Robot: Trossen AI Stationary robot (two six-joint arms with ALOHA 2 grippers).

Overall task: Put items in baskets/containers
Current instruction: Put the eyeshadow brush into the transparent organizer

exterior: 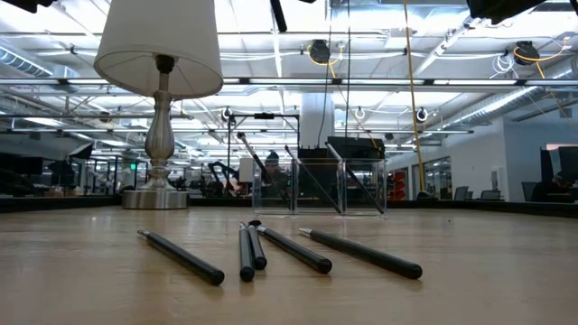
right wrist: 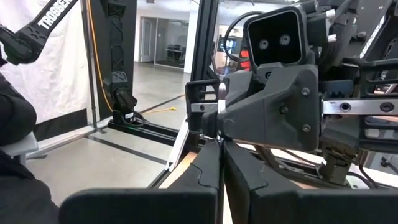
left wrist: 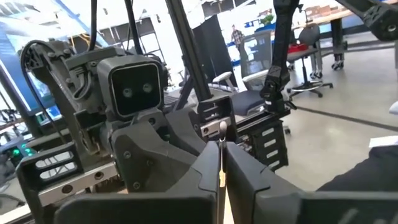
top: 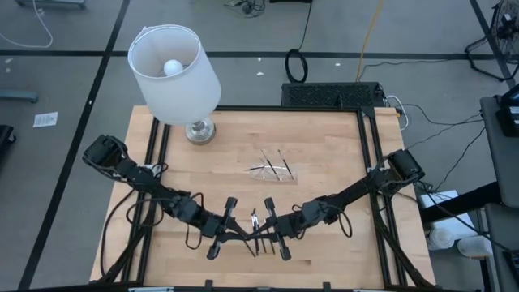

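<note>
My left gripper [top: 243, 234] and my right gripper [top: 261, 232] face each other, fingertip to fingertip, above the table's near middle. Each is shut on a thin dark stick, seen in the left wrist view [left wrist: 221, 155] and the right wrist view [right wrist: 219, 118]. Whether it is one stick or two, I cannot tell. Several dark sticks [exterior: 280, 248] lie flat on the table below them [top: 255, 219]. The clear tray [top: 274, 170] stands farther back, with a few sticks leaning inside it [exterior: 316, 185]. My left gripper pinches a thin stick between its two fingers [left wrist: 205, 168], coming level from the table's left. The stick's light tip [left wrist: 222, 127] stands out past the fingertips. It is clear of the table. My right gripper pinches a thin stick between its two fingers [right wrist: 239, 168], coming level from the table's right. The stick's upper part [right wrist: 219, 93] stands out past the fingertips. It is clear of the table.
A lamp with a white shade [top: 174, 65] stands on its metal base [top: 199, 130] at the table's far left. A black frame [top: 369, 162] runs along the table's sides. Bare wood lies to either side of the tray.
</note>
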